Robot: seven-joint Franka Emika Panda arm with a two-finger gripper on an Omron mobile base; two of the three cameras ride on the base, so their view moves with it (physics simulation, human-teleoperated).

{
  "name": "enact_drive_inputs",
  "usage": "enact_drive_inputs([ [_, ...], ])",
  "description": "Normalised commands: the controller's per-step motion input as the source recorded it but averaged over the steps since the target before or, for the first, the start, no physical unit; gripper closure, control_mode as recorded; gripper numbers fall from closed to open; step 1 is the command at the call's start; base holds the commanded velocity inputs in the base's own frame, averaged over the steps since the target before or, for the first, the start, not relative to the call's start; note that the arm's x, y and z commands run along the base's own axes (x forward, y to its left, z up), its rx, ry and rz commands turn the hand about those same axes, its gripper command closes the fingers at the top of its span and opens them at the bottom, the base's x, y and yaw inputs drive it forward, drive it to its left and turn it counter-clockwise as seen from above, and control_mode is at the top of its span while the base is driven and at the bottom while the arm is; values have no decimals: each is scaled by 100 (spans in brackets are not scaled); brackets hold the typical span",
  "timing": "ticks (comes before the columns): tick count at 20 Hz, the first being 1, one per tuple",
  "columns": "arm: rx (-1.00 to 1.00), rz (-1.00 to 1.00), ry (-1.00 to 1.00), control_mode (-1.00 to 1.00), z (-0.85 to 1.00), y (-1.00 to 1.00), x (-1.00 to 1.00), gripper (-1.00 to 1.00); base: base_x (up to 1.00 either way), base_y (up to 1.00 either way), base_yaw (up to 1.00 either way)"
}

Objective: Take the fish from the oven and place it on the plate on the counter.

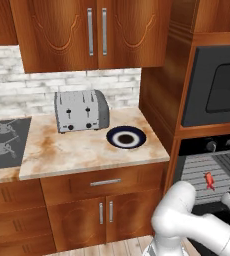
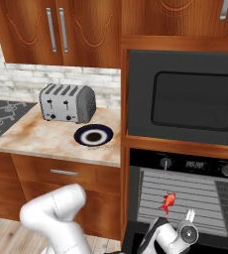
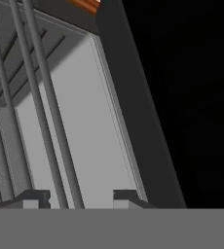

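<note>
Retrieval of the fish [image 2: 168, 201] is the step in hand, and it is judged to be at the approach stage: nothing has been grasped yet. The fish is seen lying on the grey wire rack [image 2: 195, 196] inside the open oven [image 2: 185, 163], toward the rack's front edge and left of its middle. The gripper [image 3: 80, 197] is held low at the oven mouth, just below and to the right of the fish in the right base view. In the hand view the fingers [image 3: 126, 197] are seen standing apart, with rack bars and the grey oven wall between and beyond them; nothing is clamped between them, and the fish is not lined up with them.

The plate [image 1: 126, 137] is set on the bench [image 1: 77, 150] near its right front corner, close to the oven cabinet and just in front of the toaster [image 1: 81, 111]; nothing is seen on it.

For the next move, the hand is judged to need raising and turning toward the fish, so that the small body is brought between the open fingers above the rack bars. Only then should the fingers be closed, and care is called for because the fish is tiny and could be pushed between the wires.
</note>
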Motion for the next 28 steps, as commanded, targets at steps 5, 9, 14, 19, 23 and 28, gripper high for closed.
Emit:
enact_drive_inputs([
  [5, 8, 0, 0, -100, -61, -41, -100, 100, 0, 0, 0],
  [9, 8, 0, 0, -100, -57, -41, -100, 100, 0, 0, 0],
  [14, 8, 0, -2, -100, -36, -38, -100, 100, 0, 0, 0],
  [19, 4, 0, -14, -100, 13, -18, -100, 100, 0, 0, 0],
  [23, 0, 3, -19, -100, 75, -1, -78, 100, 0, 0, 0],
  [28, 0, 5, -16, -100, 100, 0, -41, 100, 0, 0, 0],
])
